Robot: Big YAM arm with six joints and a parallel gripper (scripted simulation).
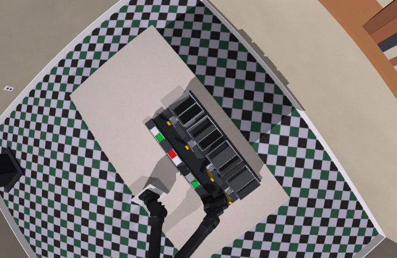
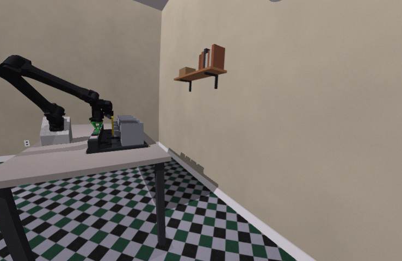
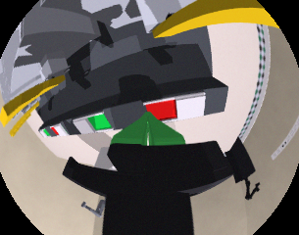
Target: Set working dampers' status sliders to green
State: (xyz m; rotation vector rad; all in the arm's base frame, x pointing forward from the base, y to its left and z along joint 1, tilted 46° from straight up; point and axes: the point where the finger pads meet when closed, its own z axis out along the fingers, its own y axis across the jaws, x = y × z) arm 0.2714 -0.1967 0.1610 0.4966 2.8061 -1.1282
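Observation:
Four grey dampers [image 1: 224,155] [image 2: 131,134] stand in a row behind their sliders. From the far end in the top view, the first slider shows green [image 1: 159,137], the second red [image 1: 172,153], the third green [image 1: 195,183] [image 3: 99,121]. The fourth slider, hidden under the arm there, shows red [image 3: 161,111] in the wrist view, its white cover [image 3: 190,105] to the right of the red. My gripper [image 2: 97,131] [image 3: 148,116] is shut and empty, green fingertips pointing down at the left edge of that red window; whether they touch it I cannot tell.
Yellow levers [image 1: 169,123] [image 1: 187,147] [image 2: 112,126] [image 3: 213,19] stick up between the sliders and dampers, close to my wrist. Everything stands on a black base [image 2: 115,147] on the table [image 1: 119,91]. The arm's pale mount [image 2: 55,137] is at the table's near side.

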